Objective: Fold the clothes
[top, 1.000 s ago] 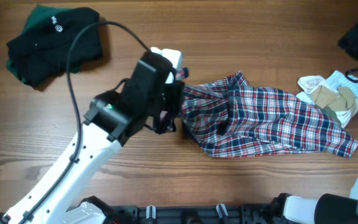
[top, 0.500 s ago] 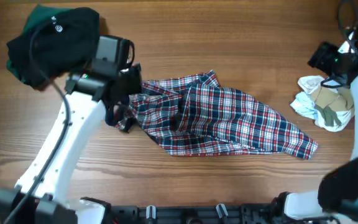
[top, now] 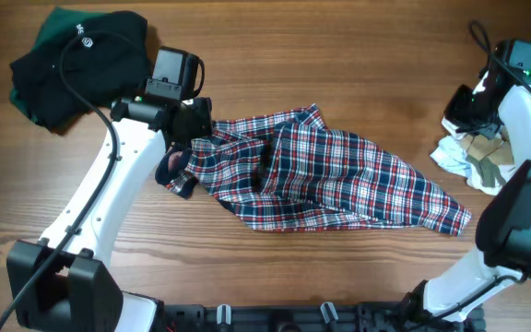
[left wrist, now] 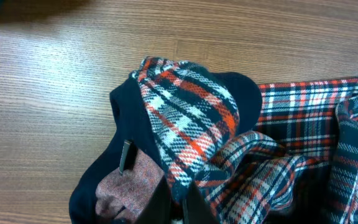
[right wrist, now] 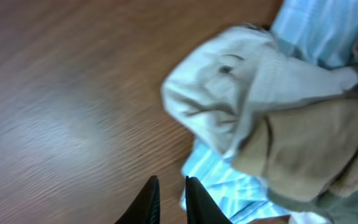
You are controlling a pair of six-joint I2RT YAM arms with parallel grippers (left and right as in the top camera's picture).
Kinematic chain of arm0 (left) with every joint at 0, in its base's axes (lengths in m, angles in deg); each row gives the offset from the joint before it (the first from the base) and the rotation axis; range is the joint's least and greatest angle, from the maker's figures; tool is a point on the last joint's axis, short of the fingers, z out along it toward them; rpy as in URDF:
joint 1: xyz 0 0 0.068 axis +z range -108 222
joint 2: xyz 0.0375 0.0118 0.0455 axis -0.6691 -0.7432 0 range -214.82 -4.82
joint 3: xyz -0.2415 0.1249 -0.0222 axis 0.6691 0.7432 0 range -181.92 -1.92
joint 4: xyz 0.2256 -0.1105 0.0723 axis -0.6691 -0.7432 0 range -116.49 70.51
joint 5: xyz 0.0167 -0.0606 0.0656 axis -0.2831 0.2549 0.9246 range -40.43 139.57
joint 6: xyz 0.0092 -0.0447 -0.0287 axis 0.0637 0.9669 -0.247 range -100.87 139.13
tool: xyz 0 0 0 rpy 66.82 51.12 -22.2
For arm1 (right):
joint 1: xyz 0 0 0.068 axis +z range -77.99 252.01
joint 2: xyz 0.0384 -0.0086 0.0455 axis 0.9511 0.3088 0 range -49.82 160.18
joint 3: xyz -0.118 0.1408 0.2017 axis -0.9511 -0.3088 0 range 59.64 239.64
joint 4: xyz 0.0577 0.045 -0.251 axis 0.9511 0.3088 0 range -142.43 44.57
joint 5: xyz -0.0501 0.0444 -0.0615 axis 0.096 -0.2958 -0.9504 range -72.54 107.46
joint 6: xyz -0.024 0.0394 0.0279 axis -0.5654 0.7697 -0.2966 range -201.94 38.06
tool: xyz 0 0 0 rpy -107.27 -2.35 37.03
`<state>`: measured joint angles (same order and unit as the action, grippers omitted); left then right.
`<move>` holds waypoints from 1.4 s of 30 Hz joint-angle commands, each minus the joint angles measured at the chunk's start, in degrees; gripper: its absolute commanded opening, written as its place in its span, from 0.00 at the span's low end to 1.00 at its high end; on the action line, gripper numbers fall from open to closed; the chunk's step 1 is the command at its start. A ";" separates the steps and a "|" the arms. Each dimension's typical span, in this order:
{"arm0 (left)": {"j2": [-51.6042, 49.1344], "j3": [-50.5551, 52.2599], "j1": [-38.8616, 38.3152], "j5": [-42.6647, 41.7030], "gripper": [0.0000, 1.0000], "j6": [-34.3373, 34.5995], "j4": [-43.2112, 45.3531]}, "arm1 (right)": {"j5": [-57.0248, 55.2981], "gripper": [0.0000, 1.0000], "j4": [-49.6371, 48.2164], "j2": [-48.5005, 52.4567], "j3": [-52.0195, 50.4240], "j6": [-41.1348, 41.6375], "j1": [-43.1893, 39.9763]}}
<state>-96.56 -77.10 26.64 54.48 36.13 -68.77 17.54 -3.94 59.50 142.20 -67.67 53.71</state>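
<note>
The plaid clothes lie crumpled across the middle of the table, stretching from centre left to lower right. My left gripper is shut on their navy-trimmed left end. In the left wrist view the plaid cloth bunches up between my closed left gripper, beside a reddish inner patch. My right gripper hovers at the far right edge, next to a pile of pale clothes. In the right wrist view the right gripper has its fingers nearly together over bare wood, holding nothing.
A dark green and black garment sits heaped at the back left corner. The pale pile shows as beige, white and light blue striped cloth right of my right fingers. The left arm's cable loops over the dark garment.
My left gripper pulled the plaid garment leftward across the table, then held still. The right arm swung in at the far right beside the pale pile, and its jaws closed.
</note>
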 commanded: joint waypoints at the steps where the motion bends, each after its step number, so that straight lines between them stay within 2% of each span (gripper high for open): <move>1: -0.31 -1.33 0.44 1.18 0.04 -0.72 0.15 | -3.30 0.15 -0.46 2.99 -0.70 1.29 -2.12; 10: -0.31 -1.33 0.44 1.18 0.04 -0.72 0.20 | -3.28 0.15 -1.55 5.55 -0.72 0.44 -8.98; 16: -0.31 -1.33 0.44 1.18 0.04 -0.72 0.22 | 2.84 0.10 -2.14 5.57 -0.74 -2.43 -9.14; 18: -0.31 -1.33 0.44 1.18 0.04 -0.72 0.17 | 3.02 0.06 -1.55 5.57 -1.07 -3.37 -9.07; 20: -0.31 -1.33 0.42 1.18 0.04 -0.72 0.24 | 2.71 0.06 -3.34 5.60 -3.76 -3.72 -9.05; 29: -0.31 -1.33 0.42 1.16 0.04 -0.72 0.17 | -11.26 0.06 -8.92 5.60 -6.84 -0.59 -10.27; 34: -0.31 -1.33 0.44 1.16 0.04 -0.72 0.17 | -13.18 0.06 -9.86 5.60 -6.84 -0.50 -14.12; 38: -0.31 -1.33 0.42 1.16 0.04 -0.72 0.17 | -10.91 0.13 -8.55 5.55 -6.21 2.54 -17.40; 42: -0.31 -1.33 0.42 1.16 0.04 -0.74 0.70 | -1.68 0.28 -6.16 3.78 -3.67 2.16 -16.96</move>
<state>-96.56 -77.10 26.64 54.48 36.11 -68.70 9.56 -11.11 63.78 136.30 -66.54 35.92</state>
